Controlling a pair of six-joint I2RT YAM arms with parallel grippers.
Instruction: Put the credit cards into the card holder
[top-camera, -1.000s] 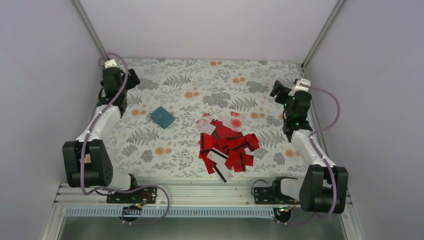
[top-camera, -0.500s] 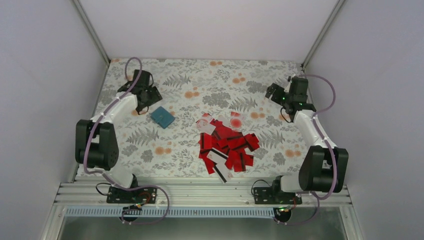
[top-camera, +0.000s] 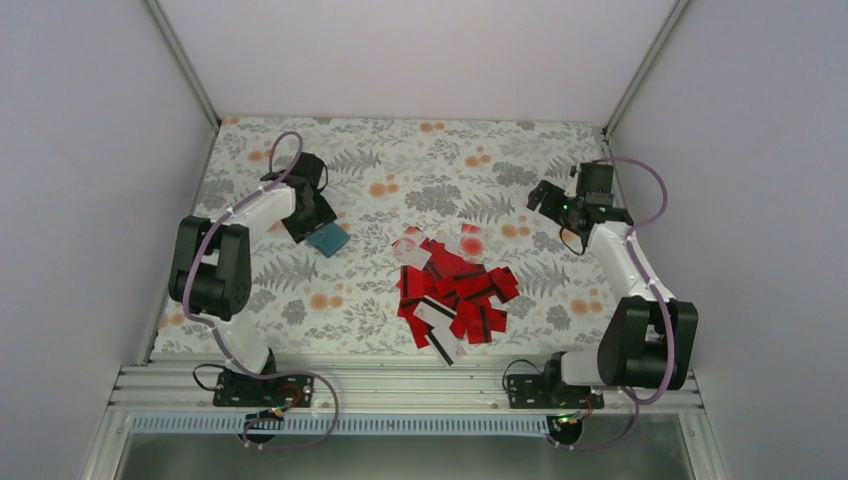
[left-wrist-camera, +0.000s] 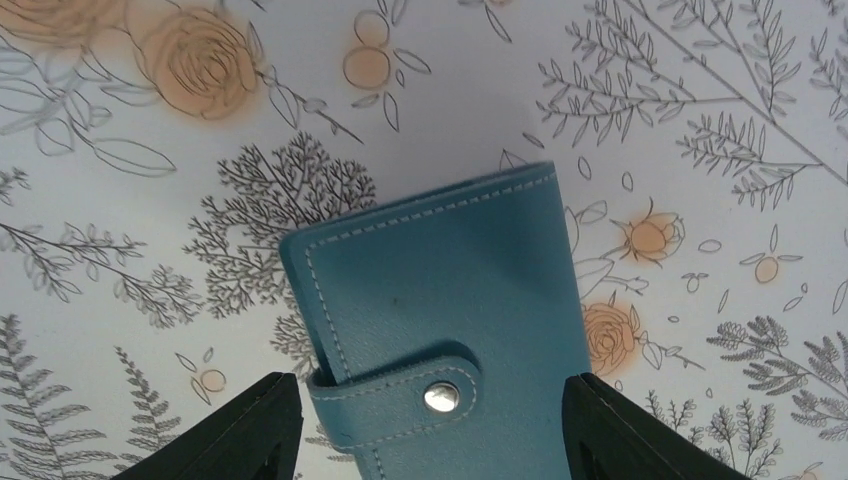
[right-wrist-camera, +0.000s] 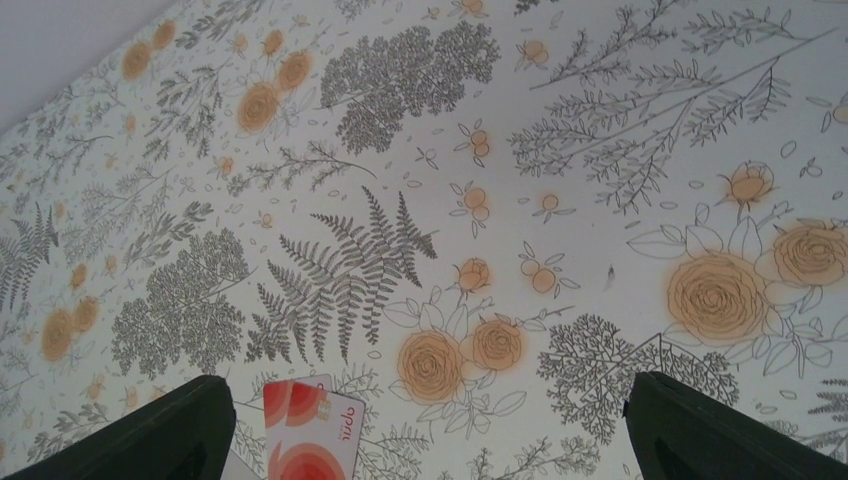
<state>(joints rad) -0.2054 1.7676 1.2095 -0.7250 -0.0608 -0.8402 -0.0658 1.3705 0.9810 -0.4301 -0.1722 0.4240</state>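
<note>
The teal card holder (top-camera: 328, 239) lies shut on the floral table left of centre. In the left wrist view the card holder (left-wrist-camera: 440, 290) is snapped shut by its tab, and my left gripper (left-wrist-camera: 432, 440) is open with a finger on each side of it, not touching. A pile of red credit cards (top-camera: 455, 295) lies in the middle of the table. My right gripper (top-camera: 545, 194) is open and empty above the table, right of and beyond the pile. The right wrist view shows my right gripper (right-wrist-camera: 430, 440) and white cards with red spots (right-wrist-camera: 310, 430) at the bottom left.
The table (top-camera: 420, 160) has a floral cloth and is boxed in by white walls at left, right and back. A metal rail (top-camera: 400, 385) runs along the near edge at the arm bases.
My left arm has swung from the far left corner down to the card holder. My right gripper has moved a little left and towards the pile. The holder and the cards have not moved.
</note>
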